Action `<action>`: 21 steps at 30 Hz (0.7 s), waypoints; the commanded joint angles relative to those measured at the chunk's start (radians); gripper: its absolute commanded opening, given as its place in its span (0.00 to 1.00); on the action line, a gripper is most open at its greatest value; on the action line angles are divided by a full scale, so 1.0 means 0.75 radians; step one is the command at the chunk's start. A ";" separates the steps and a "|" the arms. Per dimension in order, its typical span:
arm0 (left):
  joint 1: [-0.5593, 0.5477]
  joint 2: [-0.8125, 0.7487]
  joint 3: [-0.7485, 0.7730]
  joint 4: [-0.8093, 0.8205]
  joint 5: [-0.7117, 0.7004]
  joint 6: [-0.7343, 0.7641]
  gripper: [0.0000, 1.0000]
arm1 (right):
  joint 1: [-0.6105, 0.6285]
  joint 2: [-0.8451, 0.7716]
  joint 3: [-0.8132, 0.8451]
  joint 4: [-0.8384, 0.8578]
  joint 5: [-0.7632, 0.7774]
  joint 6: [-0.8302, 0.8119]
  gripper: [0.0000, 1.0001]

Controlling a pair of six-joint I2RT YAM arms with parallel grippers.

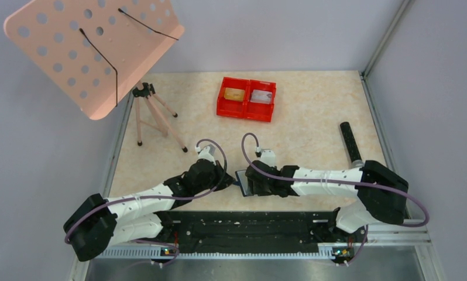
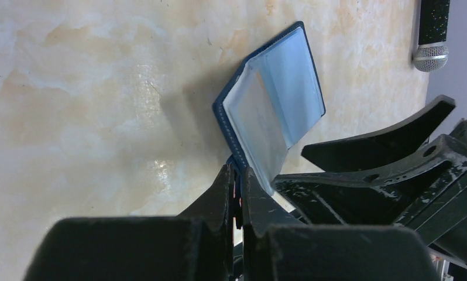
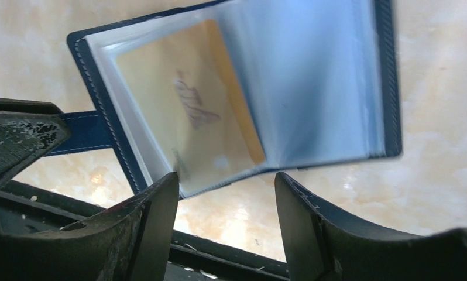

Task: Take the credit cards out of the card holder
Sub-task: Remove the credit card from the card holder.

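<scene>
The navy card holder (image 1: 241, 180) stands open near the table's front edge, between my two grippers. My left gripper (image 2: 237, 186) is shut on its blue closure tab (image 3: 82, 132) at the cover's outer edge. In the left wrist view the card holder (image 2: 278, 99) shows grey-blue inner pockets. In the right wrist view the card holder (image 3: 336, 82) holds a gold-tan credit card (image 3: 184, 111) in a clear pocket. My right gripper (image 3: 225, 193) is open just below the pockets' lower edge, gripping nothing. A gold card (image 1: 234, 93) and a silver card (image 1: 262, 96) lie in the red tray (image 1: 246, 111).
A black cylinder with a grey end (image 1: 351, 142) lies at the right of the table; it also shows in the left wrist view (image 2: 433, 35). A pink perforated music stand (image 1: 96, 47) on a tripod (image 1: 155, 117) stands at the back left.
</scene>
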 commanded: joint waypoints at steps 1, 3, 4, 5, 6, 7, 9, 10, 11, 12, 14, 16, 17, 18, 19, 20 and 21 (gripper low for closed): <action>-0.001 -0.028 -0.002 0.037 -0.015 -0.007 0.00 | 0.014 -0.091 0.010 -0.169 0.113 0.016 0.60; -0.001 -0.024 -0.002 0.036 -0.015 -0.007 0.00 | 0.015 -0.121 0.008 -0.186 0.133 0.012 0.60; -0.001 -0.023 -0.002 0.037 -0.015 -0.005 0.00 | 0.014 -0.133 0.006 -0.191 0.143 0.008 0.60; -0.002 -0.023 -0.002 0.039 -0.014 -0.005 0.00 | 0.014 -0.144 0.006 -0.196 0.155 0.001 0.60; -0.001 -0.022 -0.002 0.040 -0.013 -0.003 0.00 | 0.016 -0.155 0.003 -0.199 0.169 -0.009 0.60; -0.001 -0.022 -0.002 0.040 -0.011 0.002 0.00 | 0.015 -0.166 0.003 -0.195 0.178 -0.034 0.60; -0.001 -0.022 0.004 0.034 -0.002 0.011 0.00 | 0.015 -0.198 -0.009 -0.160 0.167 -0.109 0.61; -0.001 -0.018 0.007 0.032 0.001 0.013 0.00 | 0.014 -0.222 -0.022 -0.121 0.143 -0.161 0.62; -0.001 -0.018 0.008 0.032 0.004 0.014 0.00 | 0.015 -0.247 -0.043 -0.059 0.105 -0.234 0.62; -0.001 -0.018 0.008 0.033 0.006 0.014 0.00 | 0.015 -0.270 -0.058 -0.018 0.078 -0.272 0.62; -0.001 -0.018 0.008 0.039 0.011 0.014 0.00 | 0.013 -0.300 -0.072 0.035 0.052 -0.322 0.63; -0.001 -0.020 0.008 0.042 0.015 0.010 0.00 | 0.014 -0.317 -0.071 0.066 0.034 -0.336 0.64; -0.001 -0.021 0.008 0.043 0.016 0.010 0.00 | 0.013 -0.314 -0.069 0.082 0.026 -0.341 0.65; -0.001 -0.022 0.008 0.047 0.017 0.008 0.00 | 0.012 -0.305 -0.065 0.096 0.021 -0.347 0.65; -0.001 -0.023 0.011 0.048 0.018 0.007 0.00 | 0.012 -0.294 -0.062 0.111 0.010 -0.349 0.66; -0.001 -0.022 0.010 0.048 0.019 0.006 0.00 | 0.012 -0.277 -0.057 0.122 -0.001 -0.352 0.66; -0.001 -0.022 0.010 0.045 0.021 0.007 0.00 | 0.012 -0.257 -0.050 0.131 -0.012 -0.353 0.66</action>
